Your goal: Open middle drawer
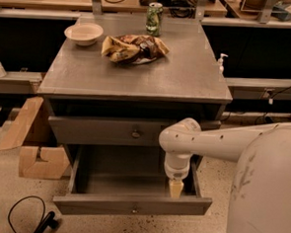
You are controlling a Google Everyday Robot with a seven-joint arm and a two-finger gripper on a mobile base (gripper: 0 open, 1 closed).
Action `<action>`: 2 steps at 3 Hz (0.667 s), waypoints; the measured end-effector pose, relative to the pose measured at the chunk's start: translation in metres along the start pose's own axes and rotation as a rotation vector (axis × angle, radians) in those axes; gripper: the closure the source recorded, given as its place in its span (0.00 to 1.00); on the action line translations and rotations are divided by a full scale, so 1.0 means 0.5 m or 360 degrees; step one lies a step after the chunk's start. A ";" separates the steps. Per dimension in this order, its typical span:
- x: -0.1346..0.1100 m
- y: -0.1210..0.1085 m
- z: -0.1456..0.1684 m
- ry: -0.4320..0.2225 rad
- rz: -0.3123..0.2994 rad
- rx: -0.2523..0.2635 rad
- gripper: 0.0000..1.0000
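Note:
The middle drawer [122, 179] is pulled out of the grey cabinet and shows a plain grey inside. Its front has a small brass knob [135, 210] at the centre. My gripper [174, 188] hangs point down from the white arm [203, 142], over the right part of the open drawer, just behind its front. It holds nothing that I can see. Above the open drawer, a closed grey drawer [95, 131] with a larger knob [135, 133] sits under the cabinet top.
On the cabinet top [187, 76] stand a white bowl [84, 33], a chip bag [133, 48] and a green can [154, 19]. A cardboard box [32, 146] lies on the floor at the left and a black cable [23, 220] at the front left. My white body [266, 195] fills the right.

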State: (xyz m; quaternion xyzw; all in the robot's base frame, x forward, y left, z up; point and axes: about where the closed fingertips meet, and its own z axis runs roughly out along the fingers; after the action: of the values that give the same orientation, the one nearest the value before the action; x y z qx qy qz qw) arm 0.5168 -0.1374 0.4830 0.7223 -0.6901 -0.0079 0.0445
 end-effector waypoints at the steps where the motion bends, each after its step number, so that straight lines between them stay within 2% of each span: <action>1: -0.011 -0.029 -0.002 0.0019 -0.0048 0.0001 0.61; 2: -0.004 -0.043 0.005 0.0018 -0.0070 0.0119 0.86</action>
State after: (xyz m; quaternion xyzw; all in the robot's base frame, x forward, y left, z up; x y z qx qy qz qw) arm 0.5378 -0.1344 0.4790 0.7384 -0.6737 0.0209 0.0213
